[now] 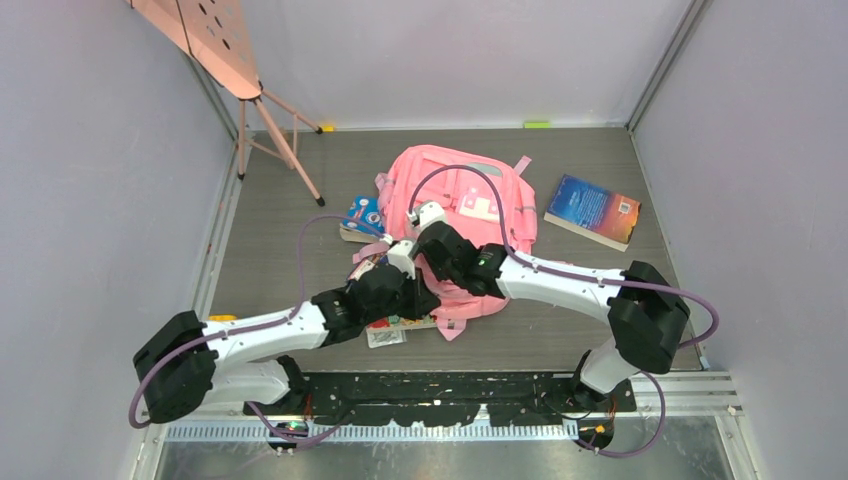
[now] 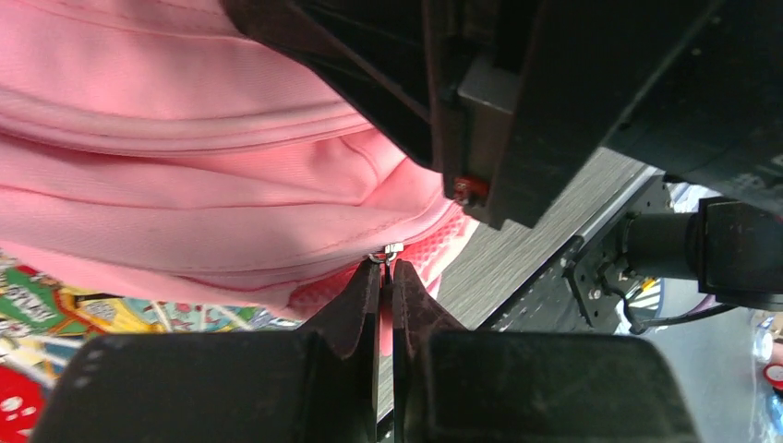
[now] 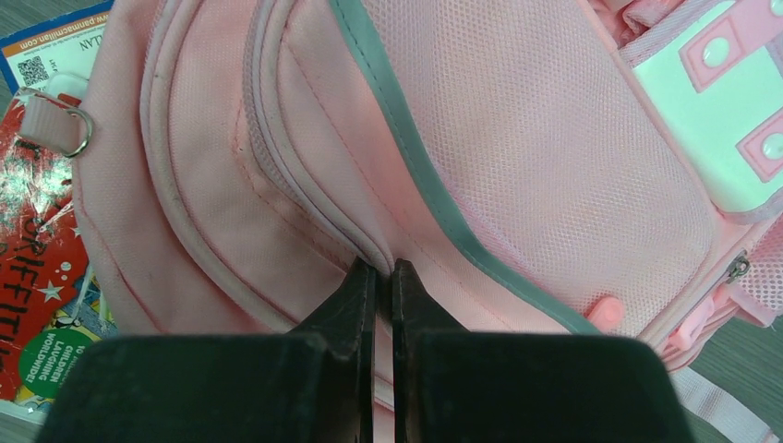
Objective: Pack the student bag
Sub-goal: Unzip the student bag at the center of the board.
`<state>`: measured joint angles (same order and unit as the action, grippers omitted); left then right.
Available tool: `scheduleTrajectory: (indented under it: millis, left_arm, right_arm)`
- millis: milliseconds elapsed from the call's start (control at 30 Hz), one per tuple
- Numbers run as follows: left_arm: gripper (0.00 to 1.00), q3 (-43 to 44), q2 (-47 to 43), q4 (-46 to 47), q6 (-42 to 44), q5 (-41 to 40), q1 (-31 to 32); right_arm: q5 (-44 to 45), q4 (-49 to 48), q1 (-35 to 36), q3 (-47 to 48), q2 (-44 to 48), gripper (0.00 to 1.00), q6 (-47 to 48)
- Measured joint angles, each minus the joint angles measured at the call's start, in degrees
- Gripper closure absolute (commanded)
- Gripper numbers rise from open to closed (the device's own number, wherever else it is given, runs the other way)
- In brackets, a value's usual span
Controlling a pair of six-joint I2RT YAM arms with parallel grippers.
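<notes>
The student bag (image 1: 470, 190) is a large pink backpack lying flat in the middle of the floor, with a white patch on its front. Both arms reach in over its near left part. In the left wrist view my left gripper (image 2: 386, 269) is shut on a zip pull, and the pull's metal ring (image 2: 386, 251) sits just past the fingertips against the pink bag (image 2: 185, 166). In the right wrist view my right gripper (image 3: 384, 269) is shut on a piped seam of the bag (image 3: 554, 166), beside the grey trim (image 3: 434, 194).
A blue book (image 1: 592, 210) lies right of the bag. Another blue-covered book (image 1: 360, 215) lies at its left, and colourful books (image 1: 385, 330) stick out from under its near edge. A pink board on a tripod (image 1: 215, 40) stands at the back left. Walls close in on both sides.
</notes>
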<state>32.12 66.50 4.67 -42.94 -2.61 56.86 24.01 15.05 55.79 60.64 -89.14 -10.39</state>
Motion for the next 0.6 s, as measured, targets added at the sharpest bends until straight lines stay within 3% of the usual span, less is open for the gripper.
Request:
scheduleTrajectory:
  millis: [200, 267, 333, 433, 500, 600]
  left_arm:
    - [1.0, 0.0, 2.78, 4.52, -3.98, -4.31, 2.58]
    - [0.9, 0.0, 2.8, 4.7, -5.01, -5.35, 2.71]
    - [0.74, 0.0, 2.69, 4.35, -5.29, -6.25, 2.75]
    - [0.52, 0.61, 1.66, 1.49, -5.16, -7.26, 2.8]
    - [0.41, 2.32, 0.5, -2.69, -4.52, -7.52, 2.82]
    - [0.3, 5.2, -1.18, -9.57, -3.74, -7.89, 2.99]
  right_arm:
    - [0.33, -0.9, -0.02, 0.0, -0.07, 1.0, -1.22]
    - [0.81, -1.29, -0.02, 0.0, -0.07, 0.99, -1.84]
    - [1.6, -1.68, -0.02, 0.0, -0.04, 0.85, -2.27]
    - [2.4, -2.14, 0.0, 0.0, 0.07, 0.46, -3.1]
    - [3.65, -2.19, -0.02, 0.0, 0.59, 0.34, -4.17]
    - [5.51, -1.6, -0.76, 0.0, 2.58, 0.26, -4.96]
